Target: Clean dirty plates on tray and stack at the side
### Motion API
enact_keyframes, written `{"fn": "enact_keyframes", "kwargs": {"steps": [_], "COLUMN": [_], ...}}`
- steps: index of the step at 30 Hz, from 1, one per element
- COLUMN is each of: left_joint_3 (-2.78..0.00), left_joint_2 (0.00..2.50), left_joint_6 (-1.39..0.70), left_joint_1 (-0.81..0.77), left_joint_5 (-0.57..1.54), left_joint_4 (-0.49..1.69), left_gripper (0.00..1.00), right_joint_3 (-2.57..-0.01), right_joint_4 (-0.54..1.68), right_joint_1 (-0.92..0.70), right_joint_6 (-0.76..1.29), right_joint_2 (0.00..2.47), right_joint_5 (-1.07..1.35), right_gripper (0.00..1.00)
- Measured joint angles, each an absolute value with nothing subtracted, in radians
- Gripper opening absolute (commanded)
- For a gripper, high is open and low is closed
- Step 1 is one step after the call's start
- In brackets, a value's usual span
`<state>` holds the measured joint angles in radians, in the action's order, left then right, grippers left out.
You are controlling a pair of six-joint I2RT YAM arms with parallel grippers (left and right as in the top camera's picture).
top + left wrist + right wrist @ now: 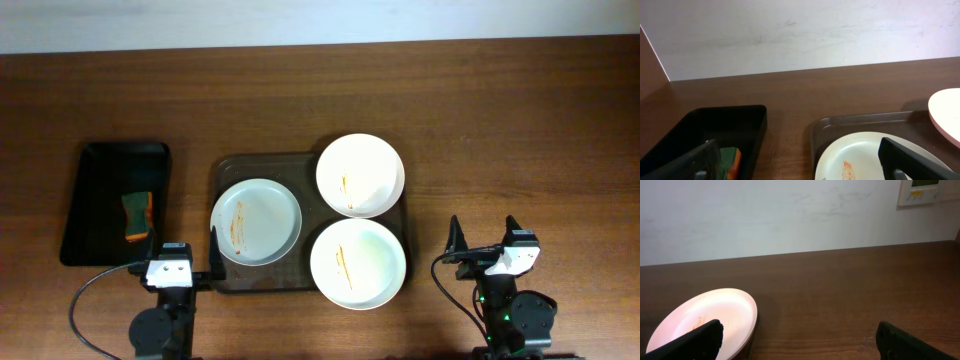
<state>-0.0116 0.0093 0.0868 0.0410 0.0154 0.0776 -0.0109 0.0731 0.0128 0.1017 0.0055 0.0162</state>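
Observation:
Three white plates with orange-red sauce streaks sit on the dark brown tray (228,170): a left plate (256,221), a back plate (360,175) and a front plate (358,263). The back and front plates overhang the tray's back and front edges. My left gripper (182,248) is open and empty at the tray's front left corner. In the left wrist view (800,162) it sits between the black tray and the left plate (860,155). My right gripper (484,240) is open and empty, right of the front plate. The right wrist view (797,340) shows the back plate at left.
A smaller black tray (105,190) at the left holds a green and orange sponge (137,216), also seen in the left wrist view (730,160). Bare wooden table (520,150) lies to the right and behind. A white wall runs along the table's far edge.

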Motion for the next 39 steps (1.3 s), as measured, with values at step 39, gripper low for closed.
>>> {"fn": "enact_keyframes", "kwargs": {"steps": [39], "left_joint_3": [-1.254], "left_joint_2": [1.308], "left_joint_6": [0.2], "left_joint_1": [0.04], "left_joint_5": [0.413], "left_joint_4": [1.011], "left_gripper": [0.99], "right_joint_3": [-1.202], "right_joint_4": [0.882], "right_joint_1": [0.005], "right_joint_6": [0.105], "right_joint_2": [1.211], "right_joint_5": [0.439], "right_gripper": [1.0]}}
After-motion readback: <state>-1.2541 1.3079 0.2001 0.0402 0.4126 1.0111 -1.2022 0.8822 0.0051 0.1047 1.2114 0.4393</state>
